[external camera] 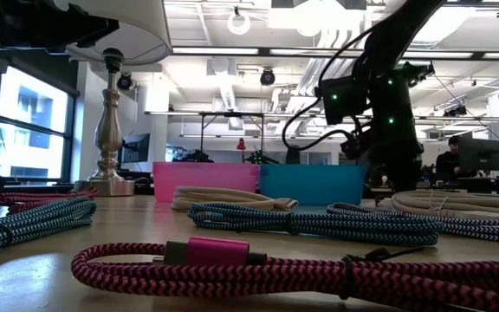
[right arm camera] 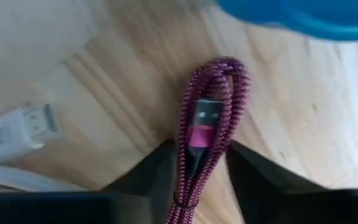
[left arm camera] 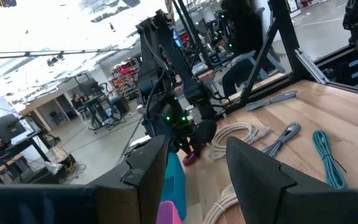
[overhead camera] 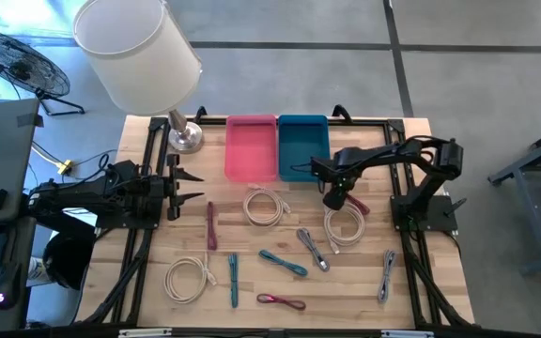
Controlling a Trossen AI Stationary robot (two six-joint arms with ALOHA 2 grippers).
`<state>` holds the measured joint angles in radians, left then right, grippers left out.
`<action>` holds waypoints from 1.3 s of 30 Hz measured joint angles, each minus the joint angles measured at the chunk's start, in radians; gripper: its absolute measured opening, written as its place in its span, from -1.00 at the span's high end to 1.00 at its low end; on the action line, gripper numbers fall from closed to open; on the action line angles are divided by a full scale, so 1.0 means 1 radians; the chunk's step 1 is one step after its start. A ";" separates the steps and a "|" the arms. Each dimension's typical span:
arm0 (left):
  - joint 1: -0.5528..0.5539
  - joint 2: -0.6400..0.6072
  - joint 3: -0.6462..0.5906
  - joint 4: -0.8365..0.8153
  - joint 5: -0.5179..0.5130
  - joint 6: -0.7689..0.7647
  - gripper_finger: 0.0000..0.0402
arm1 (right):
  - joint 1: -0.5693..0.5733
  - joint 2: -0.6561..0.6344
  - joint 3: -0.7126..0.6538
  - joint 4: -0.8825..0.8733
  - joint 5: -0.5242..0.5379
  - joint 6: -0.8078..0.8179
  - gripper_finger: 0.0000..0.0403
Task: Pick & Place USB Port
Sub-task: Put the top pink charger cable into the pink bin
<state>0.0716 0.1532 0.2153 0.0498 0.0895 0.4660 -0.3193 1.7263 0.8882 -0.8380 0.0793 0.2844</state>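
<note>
My right gripper [overhead camera: 336, 198] stands over the table just in front of the blue bin [overhead camera: 303, 145] and is shut on a magenta braided USB cable [right arm camera: 205, 118], folded into a bundle. In the right wrist view the bundle's looped end [right arm camera: 219, 68] and a plug [right arm camera: 199, 121] stick out past the fingers. The pink bin [overhead camera: 252, 146] sits beside the blue one at the far edge. My left gripper [overhead camera: 188, 185] waits open at the table's left side, touching nothing. My right gripper pinches the folded magenta cable across its several strands [right arm camera: 191, 165], a little below the plug, between its two fingers [right arm camera: 157, 171]. The fingers come from above, slanting down. The looped end points away from the fingers; whether it touches the wood I cannot tell.
Several other cables lie on the table: white coils [overhead camera: 264, 207] [overhead camera: 344, 225] [overhead camera: 188, 279], grey ones [overhead camera: 313, 249] [overhead camera: 387, 274], teal ones [overhead camera: 283, 263] [overhead camera: 233, 280], a dark red one [overhead camera: 211, 225] and a magenta one [overhead camera: 282, 301]. A lamp [overhead camera: 184, 139] stands at the far left.
</note>
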 joint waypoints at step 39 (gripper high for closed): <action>0.000 0.337 0.000 0.324 -0.056 -0.100 0.01 | 0.388 -0.447 0.252 -0.041 0.323 -0.021 0.84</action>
<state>0.0719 0.4897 0.2153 0.3736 0.0336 0.3661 0.0686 1.2793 1.1406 -0.8789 0.4023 0.2637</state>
